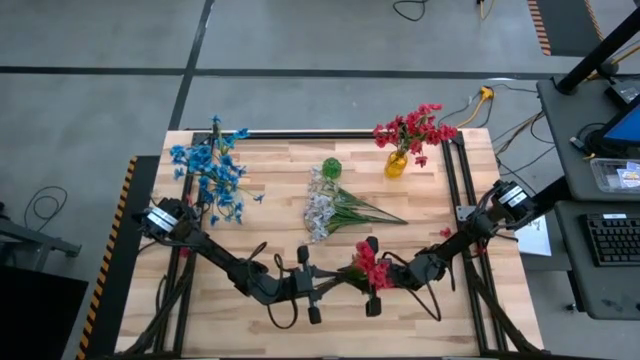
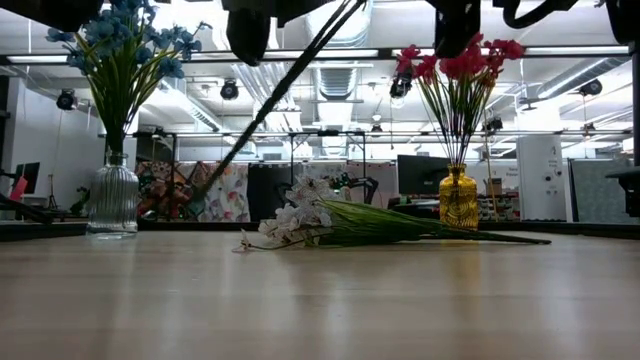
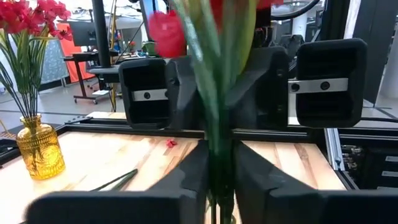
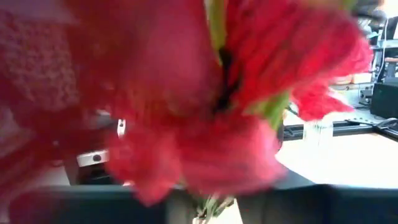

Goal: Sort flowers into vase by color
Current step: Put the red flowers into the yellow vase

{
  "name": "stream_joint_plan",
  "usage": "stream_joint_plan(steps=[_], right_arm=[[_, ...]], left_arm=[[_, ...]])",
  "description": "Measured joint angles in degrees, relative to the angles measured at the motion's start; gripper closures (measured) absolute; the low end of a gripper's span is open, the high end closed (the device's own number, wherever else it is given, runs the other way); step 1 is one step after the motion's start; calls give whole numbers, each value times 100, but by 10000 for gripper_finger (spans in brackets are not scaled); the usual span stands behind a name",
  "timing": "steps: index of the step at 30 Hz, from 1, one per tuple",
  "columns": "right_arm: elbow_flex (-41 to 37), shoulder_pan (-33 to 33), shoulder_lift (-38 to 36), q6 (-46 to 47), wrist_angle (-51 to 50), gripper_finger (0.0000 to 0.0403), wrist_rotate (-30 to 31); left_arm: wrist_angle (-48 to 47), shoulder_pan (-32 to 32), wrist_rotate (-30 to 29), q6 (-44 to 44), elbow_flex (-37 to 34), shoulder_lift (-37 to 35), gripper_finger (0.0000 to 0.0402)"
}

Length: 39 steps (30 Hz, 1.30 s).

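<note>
A red flower (image 1: 372, 268) hangs over the near middle of the table, between my two grippers, which face each other. My left gripper (image 1: 335, 283) is shut on its green stems (image 3: 217, 155). My right gripper (image 1: 358, 278) is shut on the same stems, closer to the blossoms, which fill the right wrist view (image 4: 186, 112). Blue flowers (image 1: 210, 170) stand in a clear vase (image 2: 112, 200) at the far left. Red flowers (image 1: 410, 130) stand in a yellow vase (image 2: 458, 200) at the far right. White flowers (image 1: 320, 210) lie flat on the table in the middle. My left gripper pinches the bunch of thin green stems (image 3: 219, 177) between its two fingers, coming level from the table's left. The fingers lie across the stems. The flower is clear of the table. My right gripper pinches the same stems (image 3: 214, 102) between its fingers (image 3: 186, 93), nearer the red blossoms, coming about level from the table's right. The blossoms hide the place of contact in its own wrist view.
A small green vase (image 1: 331, 167) stands just beyond the white flowers. A dark metal rail (image 1: 450, 190) runs along the table's right side, and a frame runs along the far edge. Bare wood lies at the near left and near right.
</note>
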Motion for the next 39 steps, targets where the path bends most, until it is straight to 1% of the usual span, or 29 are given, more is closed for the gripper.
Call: stream_joint_plan(steps=[3, 5, 9, 13, 17, 19, 23, 26, 30, 34, 39], right_arm=[[0, 3, -36, -51, -60, 366, 4], [0, 15, -114, -71, -253, 382, 9], [0, 26, -438, 120, -1140, 377, 37], [0, 26, -972, 591, -2585, 376, 129], [0, 26, -1479, 862, -3768, 378, 365], [0, 9, -1727, 907, -4258, 379, 373], [0, -13, -2035, 972, -4921, 379, 389], [0, -11, -2065, 977, -4988, 379, 387], [-1, 0, -2003, 1151, -4986, 380, 369], [-10, 15, -1876, 1234, -5002, 380, 365], [-13, 14, -1818, 1233, -5007, 380, 361]], left_arm=[[0, -6, -75, 0, 2, 0, 313], [-41, -13, -178, -36, 4, 0, 282], [-595, -56, -192, -343, 4, -2, 228], [-1566, -165, -186, -1184, 4, -2, 197], [-2348, -224, -181, -1986, 4, -2, 186], [-2613, -251, -124, -2388, 4, -2, 185], [-2949, -258, 157, -2864, 4, -2, 185], [-3111, -259, 162, -3145, 4, -7, 185], [-3159, -257, 157, -3307, 2, 73, 185], [-3191, -249, 156, -3528, 27, 384, 185], [-3182, -211, 157, -3549, 212, 755, 185]])
